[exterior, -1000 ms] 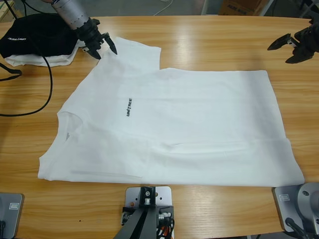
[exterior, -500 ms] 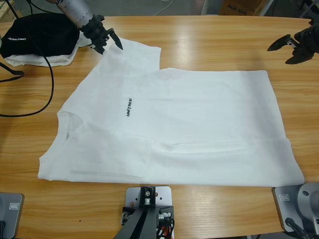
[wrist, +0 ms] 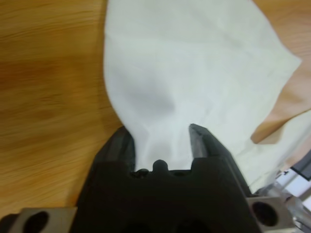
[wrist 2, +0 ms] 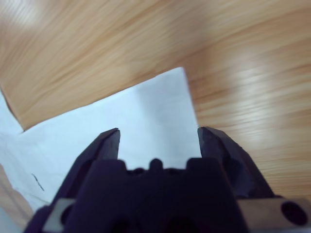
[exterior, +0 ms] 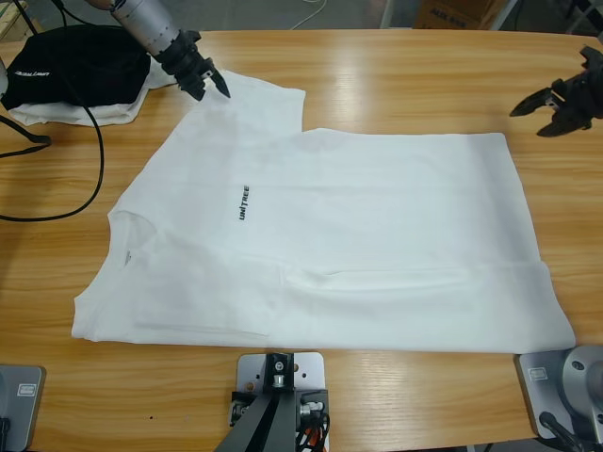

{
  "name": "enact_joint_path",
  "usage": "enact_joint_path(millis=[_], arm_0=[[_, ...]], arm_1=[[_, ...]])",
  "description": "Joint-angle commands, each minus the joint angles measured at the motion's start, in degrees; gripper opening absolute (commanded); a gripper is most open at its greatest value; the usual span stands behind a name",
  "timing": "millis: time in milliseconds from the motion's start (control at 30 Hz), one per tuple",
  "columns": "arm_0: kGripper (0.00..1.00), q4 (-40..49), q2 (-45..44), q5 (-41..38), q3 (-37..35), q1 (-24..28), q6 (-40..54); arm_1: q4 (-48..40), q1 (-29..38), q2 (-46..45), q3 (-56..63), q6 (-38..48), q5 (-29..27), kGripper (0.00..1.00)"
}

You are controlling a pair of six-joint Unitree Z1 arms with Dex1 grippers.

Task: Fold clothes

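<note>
"UNITREE" in dark print on chest of white T-shirt (exterior: 320,235); black garment's (exterior: 80,71) white lettering unreadable.

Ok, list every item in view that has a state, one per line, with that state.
White T-shirt: spread flat on the table, print up, lower part folded over, upper sleeve still out.
Left hand: open, over the upper sleeve's edge.
Right hand: open, above the table off the shirt's hem corner, holding nothing.
Black garment: bunched at the table's far corner, lying on a white garment.
</note>
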Motion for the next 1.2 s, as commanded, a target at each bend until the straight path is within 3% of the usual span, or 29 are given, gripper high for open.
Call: enact_joint_path(millis=[33, 100, 267, 867, 900, 1100, 1200], arm_0=[[0.0, 3.2, 10.9, 3.2, -31.1, -0.7, 2.9], [0.0, 3.2, 10.7, 3.2, -31.1, -0.7, 3.0], [0.0, 3.2, 10.4, 3.0, -31.1, -0.6, 3.1], [0.0, 3.3, 9.9, 2.5, -31.2, -0.7, 3.0], [0.0, 3.3, 9.9, 2.4, -31.1, -0.7, 3.0], [0.0, 3.4, 10.0, 2.4, -31.1, -0.7, 2.9], [0.0, 3.5, 9.9, 2.4, -31.2, -0.7, 3.0]], arm_1=[[-1.6, -3.1, 3.4, 2.1, -1.6, 2.0, 0.557], [-2.0, -4.6, 4.0, 2.2, -2.7, 4.3, 0.49], [-5.2, -8.0, 8.4, 2.8, -3.7, 10.0, 0.497], [-14.0, -8.0, 16.9, 4.3, -4.6, 16.1, 0.472], [-14.3, -8.0, 17.0, 4.3, -4.7, 16.4, 0.437], [-14.6, -8.0, 17.3, 5.0, -5.4, 17.0, 0.008], [-14.7, -8.0, 18.1, 5.1, -5.8, 17.1, 0.0]])
